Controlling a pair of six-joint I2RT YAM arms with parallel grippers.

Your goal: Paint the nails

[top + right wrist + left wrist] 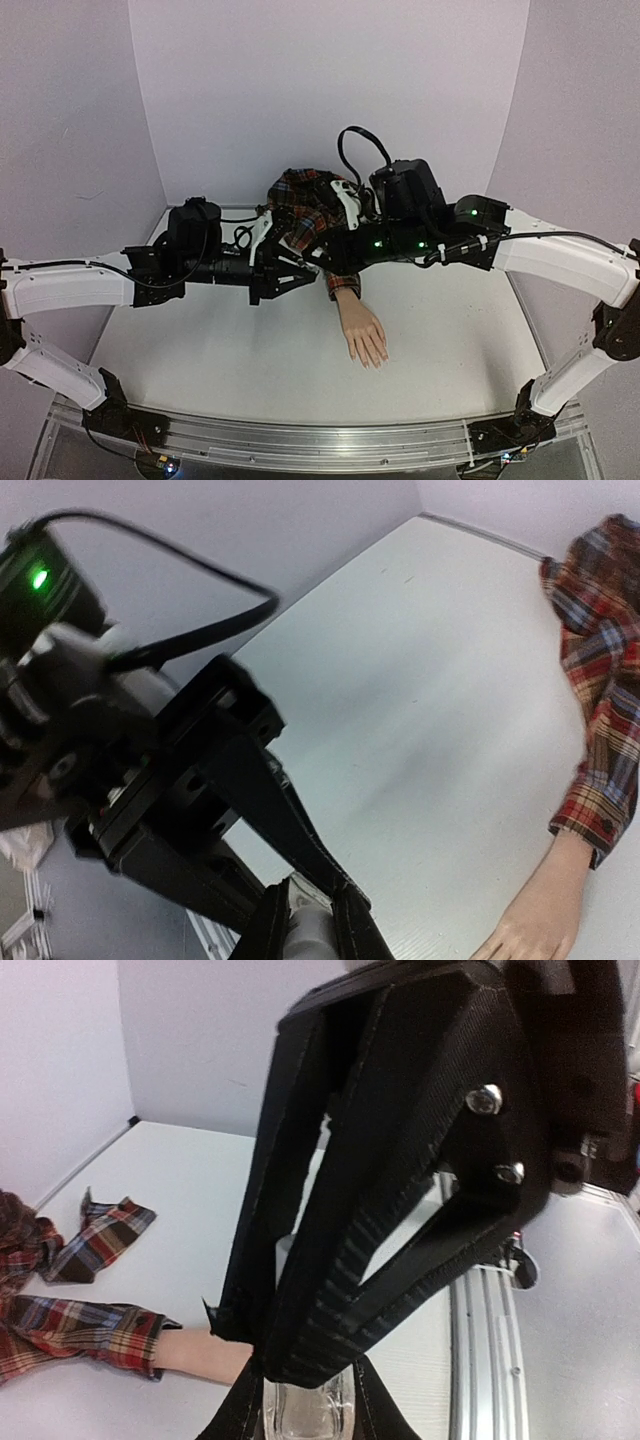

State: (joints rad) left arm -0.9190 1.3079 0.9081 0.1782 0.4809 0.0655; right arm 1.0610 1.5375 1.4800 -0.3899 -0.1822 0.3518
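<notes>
Nails (374,357) lie uncovered on table (220,360); arms (400,240) overhang plaid sleeve (300,205).

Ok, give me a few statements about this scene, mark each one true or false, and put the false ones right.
1. The left fingers are shut on a clear glass bottle. True.
2. The right fingers stand wide open just above the mannequin hand. False: they are shut on the bottle's pale top, away from the hand and nearer the sleeve.
3. The mannequin hand's fingertips point toward the near edge of the table. True.
4. The sleeve is plain green. False: it is red-blue plaid.
</notes>
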